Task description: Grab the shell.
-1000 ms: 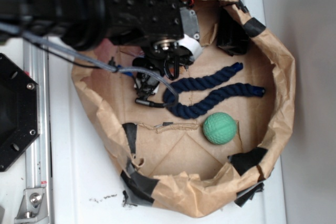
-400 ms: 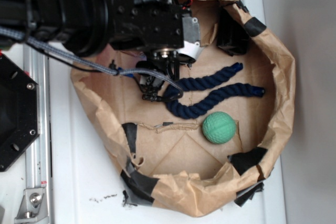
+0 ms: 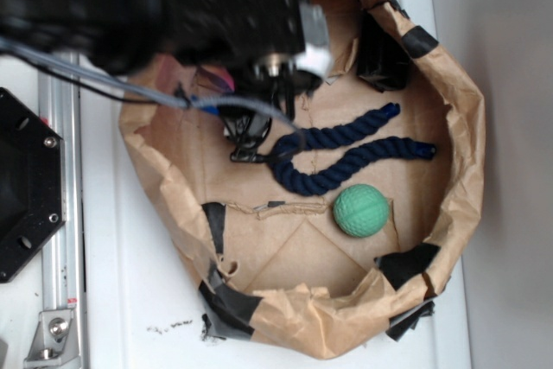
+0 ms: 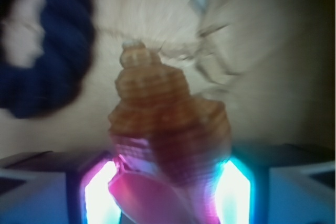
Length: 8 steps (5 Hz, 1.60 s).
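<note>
In the wrist view the orange-tan ribbed spiral shell (image 4: 163, 114) fills the middle, its spire pointing away from me and its pink-lit opening low in the frame. My gripper (image 4: 168, 184) is shut on it, with a glowing pad on each side of its body. In the exterior view the gripper (image 3: 246, 140) hangs over the left part of the brown paper basin (image 3: 462, 127), just left of the dark blue rope (image 3: 346, 157). The shell is hidden there by the fingers and the blurred arm.
A green textured ball (image 3: 360, 211) lies right of centre in the basin. The rope also shows at the upper left of the wrist view (image 4: 58, 51). Black tape patches (image 3: 384, 54) mark the crumpled paper walls. A black plate (image 3: 22, 187) and metal rail (image 3: 60, 213) stand left.
The arm has shifted slightly and is now motion-blurred. The fingers have closed in beside the rope's left bend. Rope and ball have not moved.
</note>
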Each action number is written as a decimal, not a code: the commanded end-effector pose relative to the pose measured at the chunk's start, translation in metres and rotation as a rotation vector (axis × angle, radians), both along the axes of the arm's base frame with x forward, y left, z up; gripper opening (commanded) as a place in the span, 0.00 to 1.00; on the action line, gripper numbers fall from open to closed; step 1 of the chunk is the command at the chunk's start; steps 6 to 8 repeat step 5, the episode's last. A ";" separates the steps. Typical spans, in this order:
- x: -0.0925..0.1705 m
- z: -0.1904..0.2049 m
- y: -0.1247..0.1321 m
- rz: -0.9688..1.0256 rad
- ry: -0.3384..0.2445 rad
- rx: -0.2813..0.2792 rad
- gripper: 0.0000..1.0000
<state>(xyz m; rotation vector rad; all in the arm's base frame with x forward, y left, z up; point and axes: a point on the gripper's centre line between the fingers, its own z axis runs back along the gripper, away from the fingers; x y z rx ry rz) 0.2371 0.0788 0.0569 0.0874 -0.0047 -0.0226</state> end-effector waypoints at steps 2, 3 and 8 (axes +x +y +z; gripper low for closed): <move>0.029 0.111 -0.032 0.254 -0.082 -0.150 0.00; 0.037 0.102 -0.048 0.235 -0.063 -0.176 0.00; 0.045 0.094 -0.062 0.241 -0.055 -0.194 0.00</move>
